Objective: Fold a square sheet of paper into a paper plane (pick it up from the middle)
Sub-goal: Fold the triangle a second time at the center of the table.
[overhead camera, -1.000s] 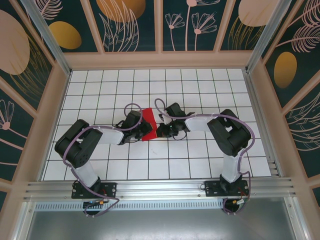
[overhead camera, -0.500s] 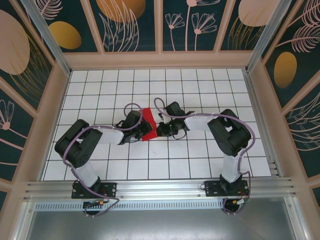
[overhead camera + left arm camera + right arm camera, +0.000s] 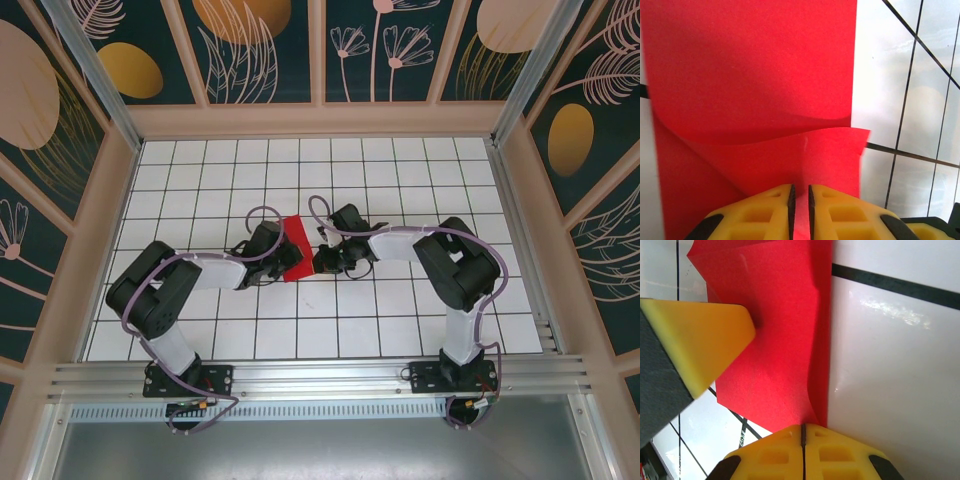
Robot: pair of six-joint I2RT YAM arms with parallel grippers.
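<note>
The square sheet of paper (image 3: pixel 296 238) is bright red and lies partly folded on the white grid table, between my two grippers. In the left wrist view a flap of the paper (image 3: pixel 750 75) curls up from the flat layer. Its raised crease runs into the narrow slit between the yellow pads of my left gripper (image 3: pixel 800 189). My left gripper (image 3: pixel 290 262) is at the sheet's near left. My right gripper (image 3: pixel 322 262) is at its near right. In the right wrist view my right gripper (image 3: pixel 803 427) is shut tight on the lifted edge of the paper (image 3: pixel 775 340).
The left gripper's yellow finger (image 3: pixel 700 340) presses against the paper in the right wrist view. The white tiled table (image 3: pixel 400 180) is ringed by wooden walls (image 3: pixel 320 120). An aluminium rail (image 3: pixel 320 375) runs along the near edge by the arm bases.
The left arm's elbow has shifted slightly to the left. The paper and both grippers stay where they were.
</note>
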